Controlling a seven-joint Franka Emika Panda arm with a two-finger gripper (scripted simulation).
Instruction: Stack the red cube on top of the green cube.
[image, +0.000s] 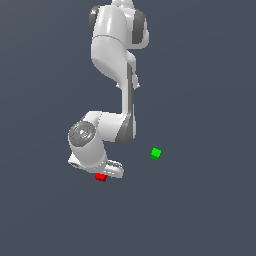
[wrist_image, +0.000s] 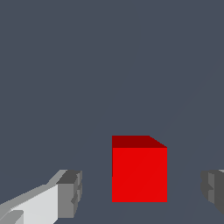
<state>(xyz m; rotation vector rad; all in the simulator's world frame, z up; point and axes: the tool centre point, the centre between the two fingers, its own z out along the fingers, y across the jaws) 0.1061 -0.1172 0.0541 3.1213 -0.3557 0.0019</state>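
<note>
Fingers (wrist_image: 70, 194) wide apart, flanking red cube (wrist_image: 139, 173) without touching | gripper (wrist_image: 142, 192) holds nothing | green cube (image: 155, 154) well apart from red cube

Glossy white arm (image: 112, 50) — dark grey joints, grey fingertips (wrist_image: 70, 194).

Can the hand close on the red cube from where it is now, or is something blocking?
Probably yes. In the wrist view the red cube sits between the two open fingers of the hand, with a gap on each side and nothing between. The green cube lies well apart.
</note>
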